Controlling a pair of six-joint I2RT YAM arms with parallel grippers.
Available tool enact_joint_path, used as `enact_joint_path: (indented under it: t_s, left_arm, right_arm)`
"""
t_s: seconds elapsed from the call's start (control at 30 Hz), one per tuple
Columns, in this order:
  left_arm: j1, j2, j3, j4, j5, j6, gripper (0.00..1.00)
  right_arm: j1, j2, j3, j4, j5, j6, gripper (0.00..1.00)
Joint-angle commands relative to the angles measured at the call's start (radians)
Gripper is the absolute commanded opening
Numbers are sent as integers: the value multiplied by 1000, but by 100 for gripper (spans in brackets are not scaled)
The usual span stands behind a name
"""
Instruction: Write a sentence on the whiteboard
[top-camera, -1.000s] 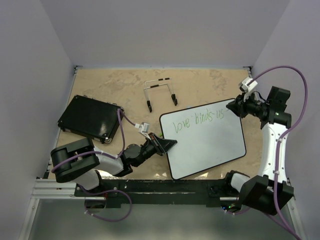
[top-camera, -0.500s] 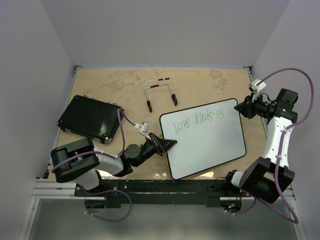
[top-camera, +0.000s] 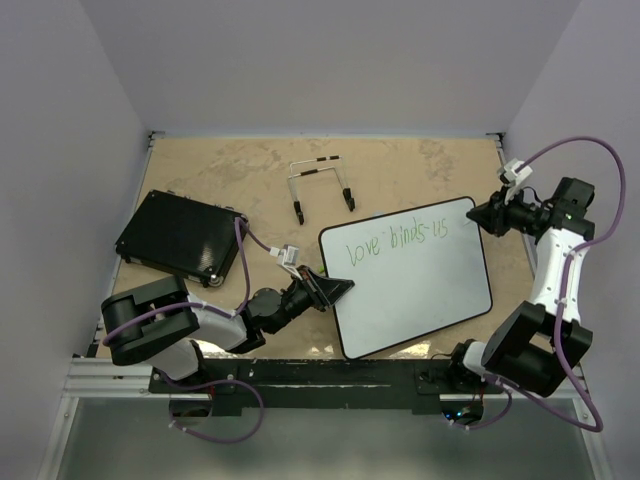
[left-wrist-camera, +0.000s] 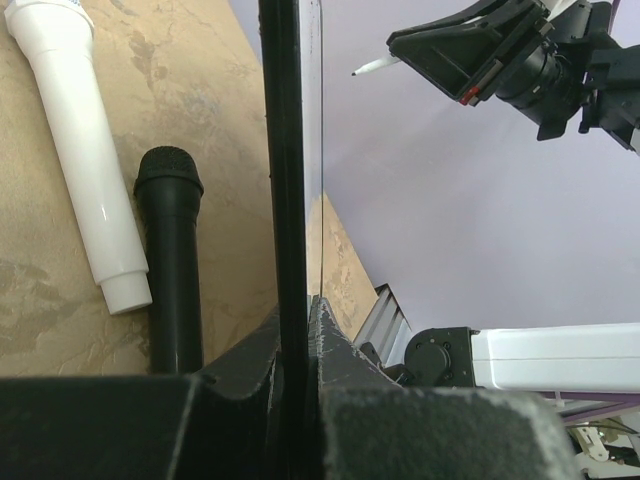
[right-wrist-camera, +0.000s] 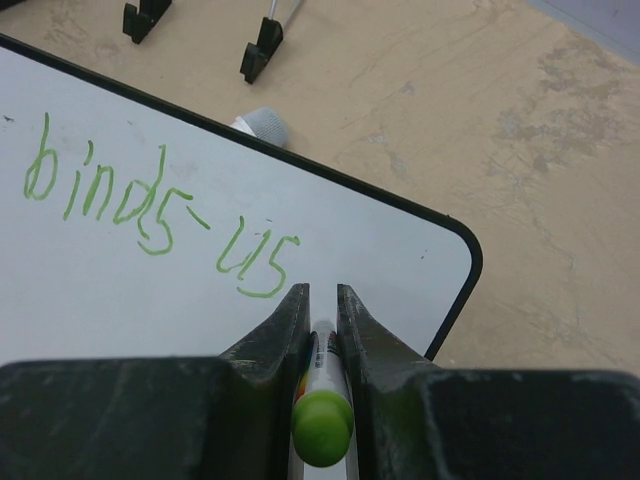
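Toward the desk's near right corner, the whiteboard (top-camera: 415, 290) carries the sentence (top-camera: 395, 241) as "love binds us", which I judge finished; my left end effector (top-camera: 338, 288) clamps its edge, my right end effector (right-wrist-camera: 322, 318) clamps the marker (right-wrist-camera: 322, 420).

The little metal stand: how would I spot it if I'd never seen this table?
Start at the big whiteboard on the tan table. Just beyond its far left corner lies the stand. It is the only wire frame, silver with black feet.
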Motion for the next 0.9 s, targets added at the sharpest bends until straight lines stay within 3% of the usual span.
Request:
enact_joint_path:
  t_s: [0.0,0.87]
  left_arm:
    - [0,-8,-4,104,12,108,0]
    - [7,-5,-2,101,21,109,0]
  right_arm:
    - [-6,4,-7,88,-33,56,0]
    - [69,42,-110,425,77,327,0]
